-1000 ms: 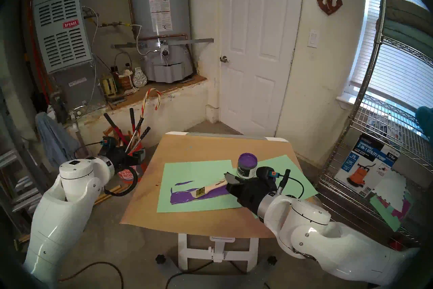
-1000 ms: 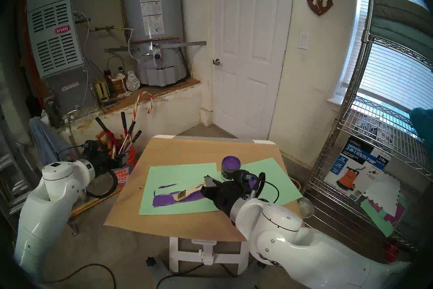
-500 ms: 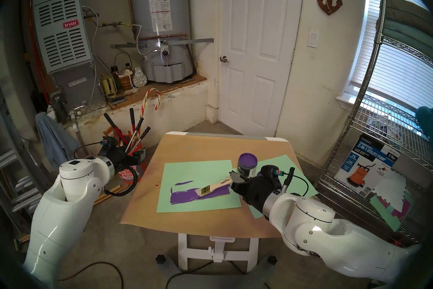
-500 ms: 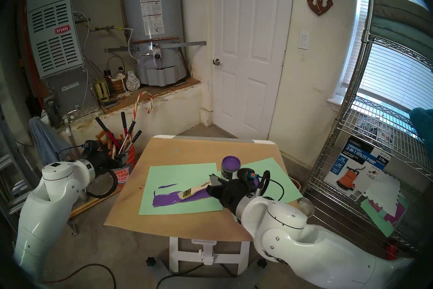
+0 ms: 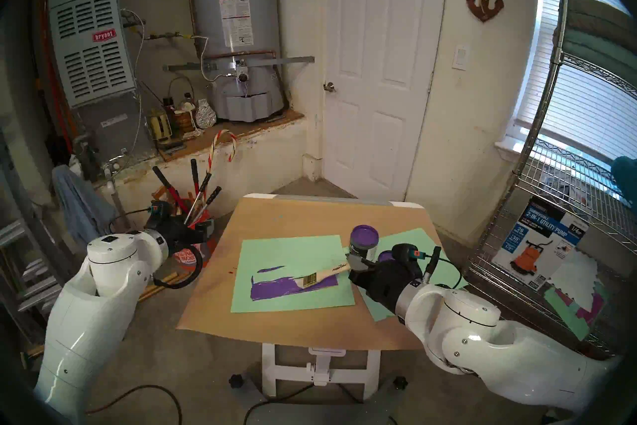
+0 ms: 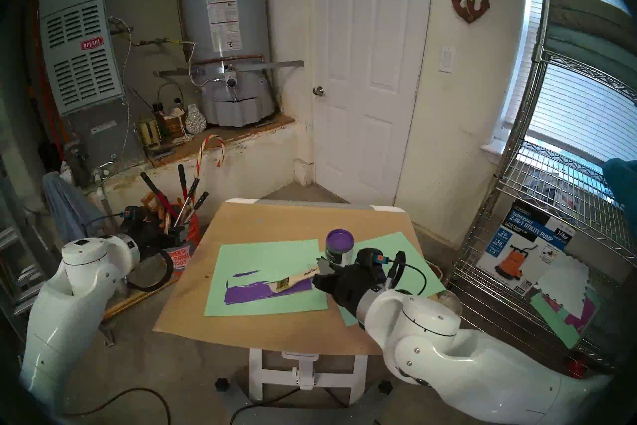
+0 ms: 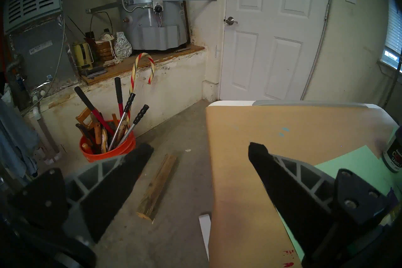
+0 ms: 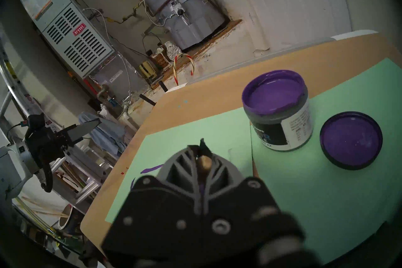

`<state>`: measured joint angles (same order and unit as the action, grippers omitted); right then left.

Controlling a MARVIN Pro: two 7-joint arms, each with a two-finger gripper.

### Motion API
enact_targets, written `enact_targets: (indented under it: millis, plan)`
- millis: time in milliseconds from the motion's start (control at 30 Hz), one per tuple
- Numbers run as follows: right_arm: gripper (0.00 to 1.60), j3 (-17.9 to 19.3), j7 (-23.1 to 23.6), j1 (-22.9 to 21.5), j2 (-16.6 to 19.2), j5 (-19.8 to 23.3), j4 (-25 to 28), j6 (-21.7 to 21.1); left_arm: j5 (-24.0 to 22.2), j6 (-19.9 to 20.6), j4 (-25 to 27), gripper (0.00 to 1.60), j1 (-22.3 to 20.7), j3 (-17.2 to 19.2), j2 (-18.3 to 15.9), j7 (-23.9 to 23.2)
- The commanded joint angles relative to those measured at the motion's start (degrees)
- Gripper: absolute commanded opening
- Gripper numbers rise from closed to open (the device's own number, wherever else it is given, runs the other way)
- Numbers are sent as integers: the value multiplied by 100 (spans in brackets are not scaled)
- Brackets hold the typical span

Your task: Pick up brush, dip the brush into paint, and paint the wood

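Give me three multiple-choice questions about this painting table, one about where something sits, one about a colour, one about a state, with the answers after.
1. Where does the flat dark round lid coated purple lie?
A. on the mint-green paper sheet beside the small round paint jar with the dark green and white label
B. in the orange bucket of tools on the floor
C. on top of the jar

2. What colour is the paint in the jar?
A. red
B. purple
C. white

3. What is the right gripper doing?
A. open above the jar
B. shut on nothing
C. shut on the pale wooden handle of the small flat paintbrush

Answers:
1 A, the right wrist view shows the lid flat on the paper next to the jar.
2 B, the open jar shows a purple surface.
3 C, the handle end sits between the closed fingers.
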<state>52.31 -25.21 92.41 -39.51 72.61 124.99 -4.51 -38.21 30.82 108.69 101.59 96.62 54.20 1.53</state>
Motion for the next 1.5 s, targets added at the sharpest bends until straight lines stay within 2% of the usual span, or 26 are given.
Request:
enact_targets:
  millis: [0, 633, 1467]
  plan:
    - [0, 94, -15, -21, 89, 34, 90, -11, -13, -14, 97, 160, -26, 63, -6, 11]
    - [0, 240, 15, -18, 356, 23, 122, -41, -13, -15, 97, 160, -26, 63, -6, 11]
    - [0, 513, 131, 215, 892, 28, 124, 63, -13, -14, 97, 160, -26, 63, -6, 11]
